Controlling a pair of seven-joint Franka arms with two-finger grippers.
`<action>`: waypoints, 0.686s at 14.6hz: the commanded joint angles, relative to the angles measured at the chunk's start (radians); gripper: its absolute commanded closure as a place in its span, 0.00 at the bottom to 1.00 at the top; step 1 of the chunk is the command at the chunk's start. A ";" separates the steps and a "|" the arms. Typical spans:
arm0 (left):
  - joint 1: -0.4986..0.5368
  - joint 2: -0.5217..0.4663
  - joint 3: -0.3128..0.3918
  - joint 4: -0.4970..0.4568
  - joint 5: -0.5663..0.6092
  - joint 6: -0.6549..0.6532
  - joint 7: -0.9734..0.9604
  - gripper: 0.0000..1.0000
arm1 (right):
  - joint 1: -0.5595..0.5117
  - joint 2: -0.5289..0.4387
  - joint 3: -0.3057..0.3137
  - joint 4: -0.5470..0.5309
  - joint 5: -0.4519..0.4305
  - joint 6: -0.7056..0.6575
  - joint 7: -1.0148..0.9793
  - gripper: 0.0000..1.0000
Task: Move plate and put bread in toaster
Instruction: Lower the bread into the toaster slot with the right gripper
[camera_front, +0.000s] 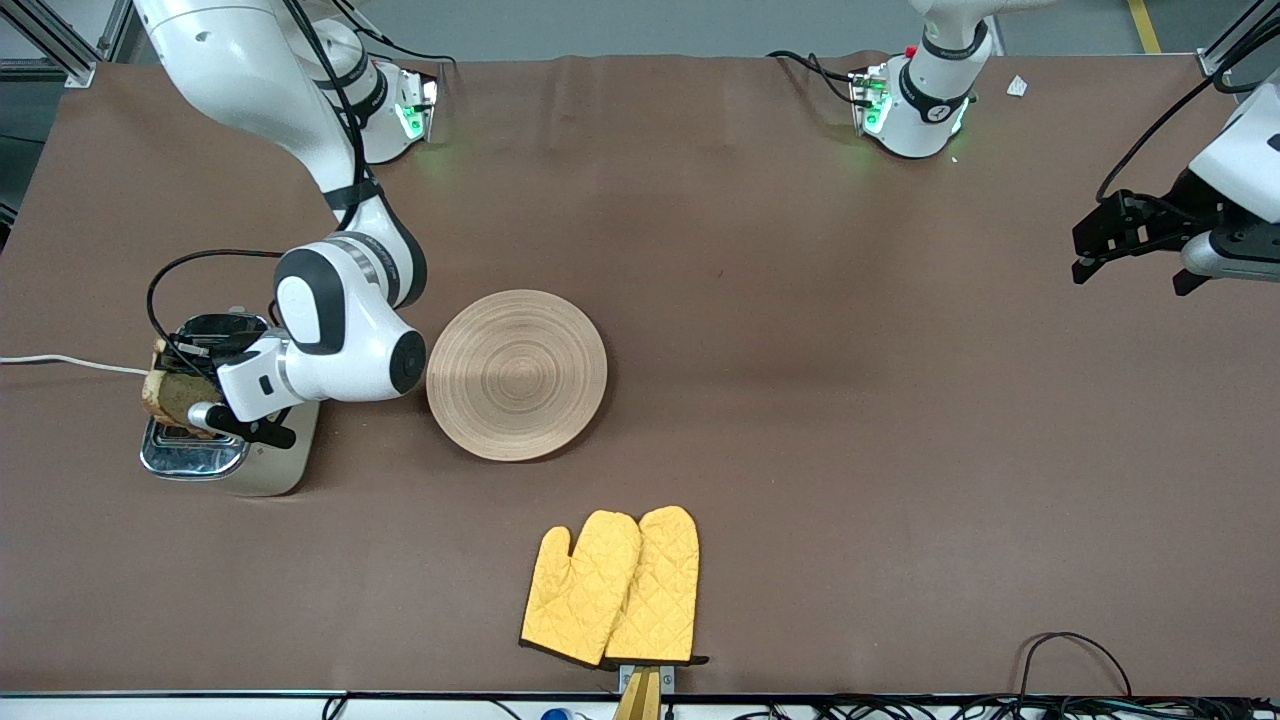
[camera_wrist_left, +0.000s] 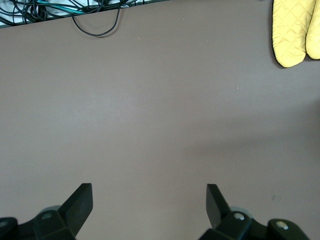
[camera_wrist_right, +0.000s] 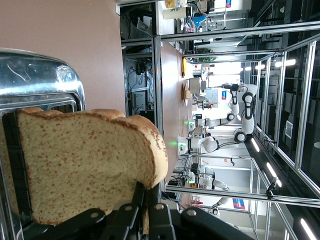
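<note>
The right claw pinches the bread upright over the toaster at the right arm's end of the desk, edge down to meet a slot. The plate lies beside it, bare. The left claw waits wide open, empty.

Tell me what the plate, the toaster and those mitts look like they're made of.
Plate: looks like light unglazed wood, matte, with concentric turned rings. Toaster: shiny chrome-like metal top that mirrors its surroundings; cream sides could be plastic or painted metal. Mitts: yellow quilted fabric with diamond stitching and dark edging.
</note>
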 joint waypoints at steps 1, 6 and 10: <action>0.003 -0.006 -0.001 -0.010 0.008 0.011 0.010 0.00 | 0.008 -0.003 0.005 -0.061 -0.013 -0.008 0.026 1.00; 0.005 -0.008 -0.001 -0.010 0.008 0.011 0.010 0.00 | 0.016 -0.008 0.008 -0.089 -0.004 -0.039 0.049 1.00; 0.005 -0.008 -0.001 -0.010 0.008 0.011 0.010 0.00 | 0.037 -0.023 0.008 -0.115 0.001 -0.070 0.047 1.00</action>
